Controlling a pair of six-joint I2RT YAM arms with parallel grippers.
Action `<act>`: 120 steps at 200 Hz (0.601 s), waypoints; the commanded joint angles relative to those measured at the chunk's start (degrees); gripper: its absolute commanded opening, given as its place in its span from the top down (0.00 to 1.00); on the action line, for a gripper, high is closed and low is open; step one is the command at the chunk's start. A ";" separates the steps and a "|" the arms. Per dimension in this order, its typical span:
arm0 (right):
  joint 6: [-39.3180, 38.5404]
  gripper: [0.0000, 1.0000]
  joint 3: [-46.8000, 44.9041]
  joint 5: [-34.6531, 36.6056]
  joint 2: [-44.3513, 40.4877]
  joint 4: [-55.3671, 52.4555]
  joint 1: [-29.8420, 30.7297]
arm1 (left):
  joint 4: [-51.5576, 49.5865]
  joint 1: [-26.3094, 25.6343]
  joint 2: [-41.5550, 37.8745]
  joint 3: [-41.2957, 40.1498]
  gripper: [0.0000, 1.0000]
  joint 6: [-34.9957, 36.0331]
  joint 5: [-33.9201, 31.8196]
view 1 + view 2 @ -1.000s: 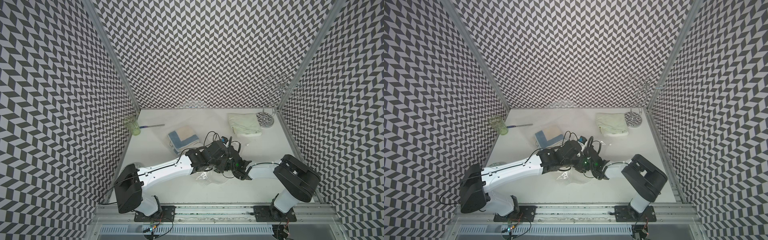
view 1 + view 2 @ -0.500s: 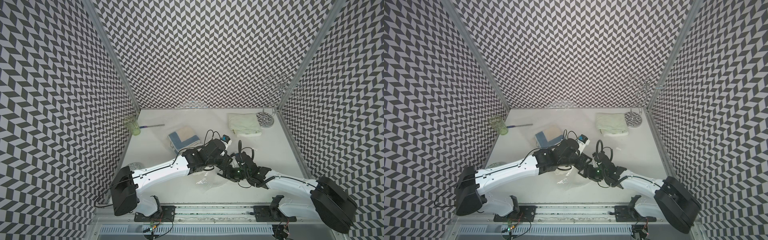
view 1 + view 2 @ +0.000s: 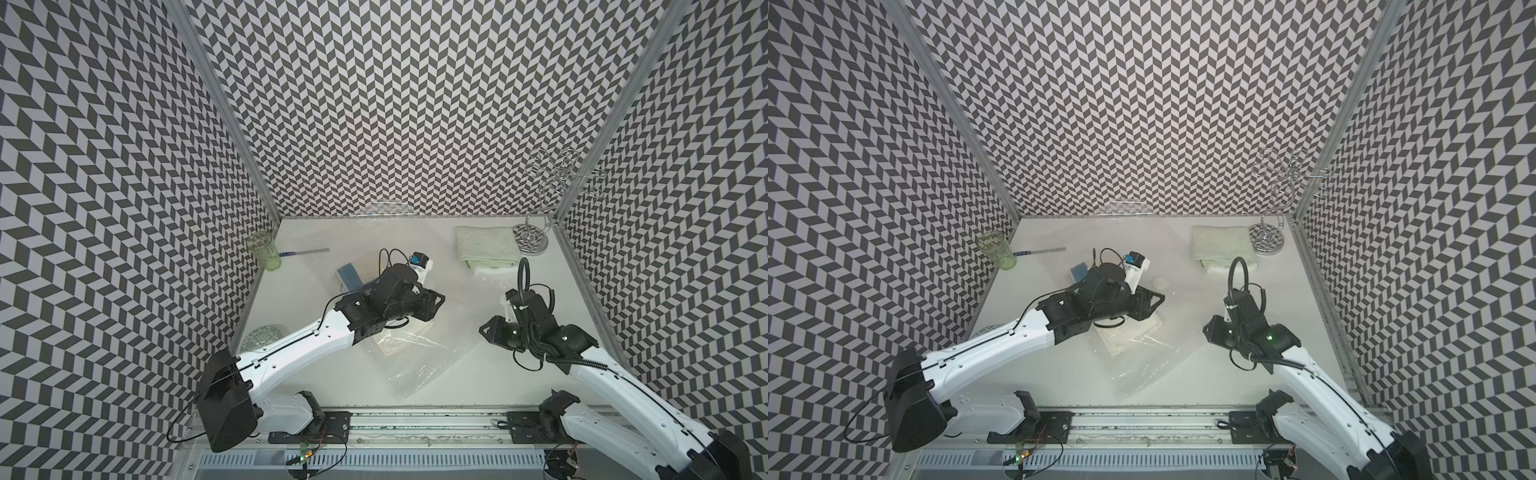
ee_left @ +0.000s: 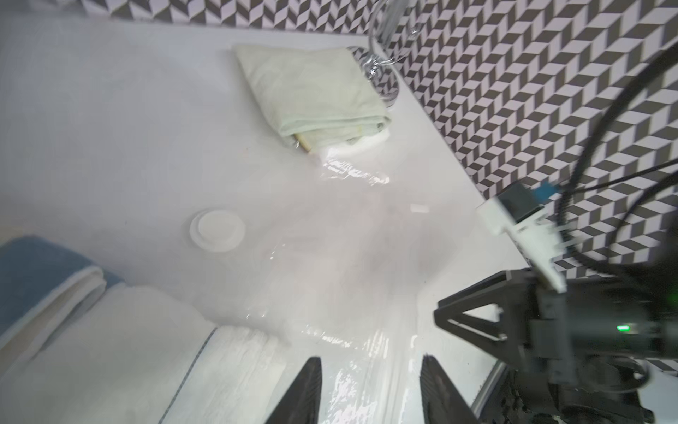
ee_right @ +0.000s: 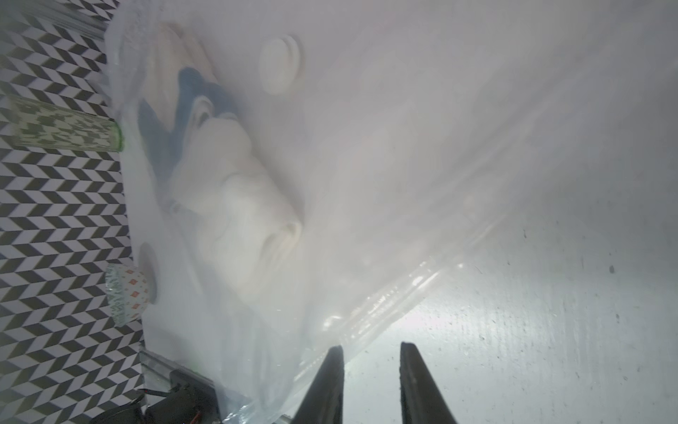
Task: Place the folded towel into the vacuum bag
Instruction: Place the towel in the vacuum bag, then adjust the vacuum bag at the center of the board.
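The white surface (image 3: 498, 386) is carrying everything here, and the vacuum bag (image 3: 419, 361) is lying slantwise across the middle of it, running from far left down to near right. Its zip edge (image 5: 411, 293) is facing the near right corner.

A blue towel (image 3: 349, 276) and a white towel (image 3: 395, 345) are sitting under the plastic, so I'm guessing those two are already in. The one looking left over is the pale green towel (image 3: 484, 247). It's lying folded at the far right, just beside the wire stand (image 3: 532, 239), with its long side running left to right along the far wall. It's looking outside the bag to me, though glossy plastic is reaching right up to its near edge.

The left pincer (image 4: 368, 367) is hovering over the bag just right of the white towel, jaws apart and gripping nothing. The right pincer (image 5: 370, 352) is hanging over bare surface just beside the zip edge, with only a narrow gap between its jaws and nothing in it.

My take on what matters next: the green towel is lying straight to the far side of the right pincer, on that arm's side, so I'm betting on the right arm. The left one isn't much further off, though.

The little round valve (image 3: 1160, 283) is sitting just to the far side of the left pincer.
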 commanded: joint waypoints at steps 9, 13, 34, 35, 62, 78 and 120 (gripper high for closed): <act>-7.28 0.76 7.45 2.20 11.06 5.97 -0.25 | 6.51 2.46 0.22 -6.86 0.54 -5.15 2.52; -7.64 0.77 8.50 2.59 13.29 6.60 -0.30 | 6.91 2.65 0.35 -7.48 0.54 -5.46 2.45; -10.12 0.81 15.51 3.93 25.39 7.93 -0.15 | 8.51 3.92 0.62 -10.48 0.54 -7.33 1.97; -10.20 0.81 15.72 3.95 25.85 8.09 -0.18 | 8.61 3.97 0.64 -10.64 0.54 -7.44 2.00; -11.37 0.83 17.27 6.73 33.88 12.90 -0.23 | 12.44 6.97 0.65 -15.04 0.54 -9.92 4.20; -11.46 0.83 16.52 7.17 37.27 13.78 -0.30 | 14.41 8.63 0.84 -16.57 0.54 -10.68 5.53; -8.67 0.86 6.56 4.42 37.61 17.88 1.22 | 17.70 11.66 6.42 -16.35 0.54 -10.50 5.51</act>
